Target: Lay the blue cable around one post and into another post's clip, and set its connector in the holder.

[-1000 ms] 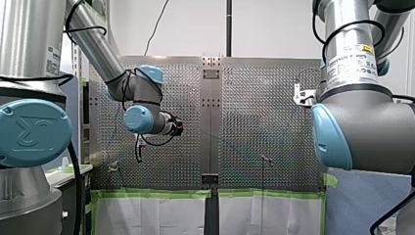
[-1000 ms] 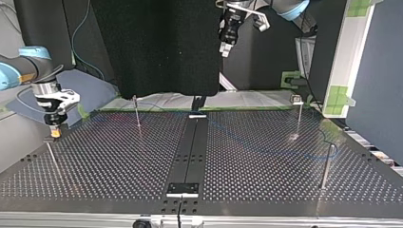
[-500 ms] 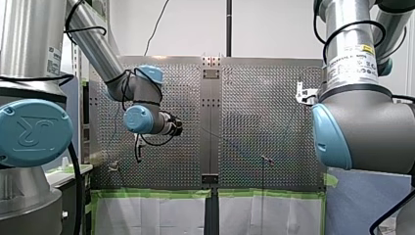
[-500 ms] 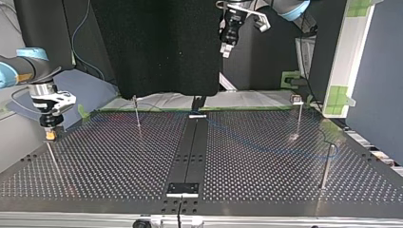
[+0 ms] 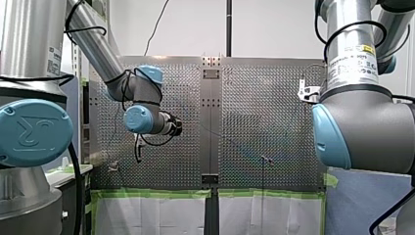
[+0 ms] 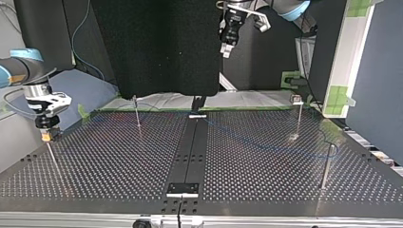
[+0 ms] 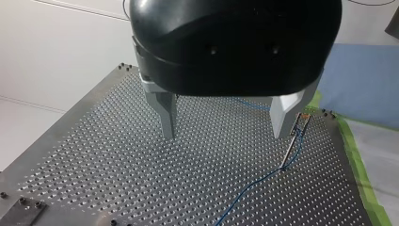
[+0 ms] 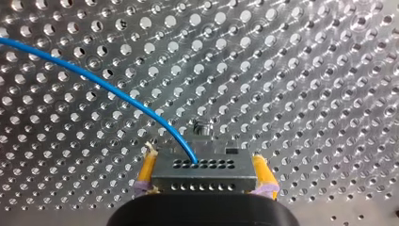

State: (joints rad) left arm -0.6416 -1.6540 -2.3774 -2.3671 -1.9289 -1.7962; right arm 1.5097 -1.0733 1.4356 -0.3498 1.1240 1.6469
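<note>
In the right wrist view my right gripper (image 8: 203,175) is shut, its yellow pads (image 8: 147,170) on the sides of a grey connector (image 8: 203,170). The blue cable (image 8: 103,84) leaves the connector's top and arcs away over the perforated plate. In the top view that gripper (image 6: 46,136) hangs at the far left, just above a thin post (image 6: 51,156). The cable (image 6: 266,145) runs faintly across the table toward a post (image 6: 326,166) at the right. My left gripper (image 7: 225,128) is open and high over the table, with nothing between its metal fingers (image 7: 165,117); the top view shows it (image 6: 227,46) near the upper edge.
More thin posts stand on the table (image 6: 119,161): one near the back left (image 6: 137,113), one with a clip at the back right (image 6: 298,116). A black strip (image 6: 190,152) runs down the middle. In the left wrist view a clip post (image 7: 295,136) stands beside my finger, with cable (image 7: 254,188) at its foot.
My right gripper has shifted toward the top view's left with the connector in it, and now hangs over the thin post there. My left arm has stayed still.
</note>
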